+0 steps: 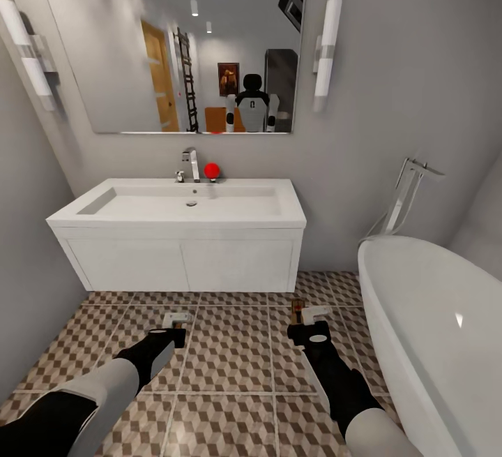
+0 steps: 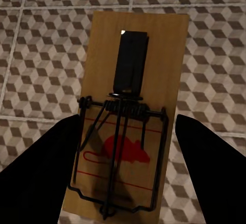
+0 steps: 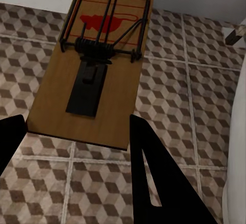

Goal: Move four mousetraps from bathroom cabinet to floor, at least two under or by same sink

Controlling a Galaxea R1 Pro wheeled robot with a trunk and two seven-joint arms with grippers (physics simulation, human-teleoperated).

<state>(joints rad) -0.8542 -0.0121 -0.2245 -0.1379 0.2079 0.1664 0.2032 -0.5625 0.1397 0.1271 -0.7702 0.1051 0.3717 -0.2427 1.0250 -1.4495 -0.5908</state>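
I face the white bathroom sink (image 1: 188, 202) on its wall-hung vanity. Both grippers hover over the cube-patterned bathroom floor (image 1: 230, 352) just in front of it. My left gripper (image 1: 174, 322) (image 2: 128, 126) is shut on a wooden mousetrap (image 2: 128, 60) with a red mouse print, held flat above the tiles. My right gripper (image 1: 310, 317) (image 3: 77, 119) is shut on a second mousetrap (image 3: 97, 55) (image 1: 296, 305), whose far end points toward the vanity's base. The cabinet is in view.
A white oval bathtub (image 1: 432, 317) with a floor-standing tap (image 1: 408, 192) fills the right side, close to my right arm. A wall runs along the left. A red object (image 1: 211, 169) sits by the chrome faucet (image 1: 189, 164), under a wide mirror (image 1: 174, 52).
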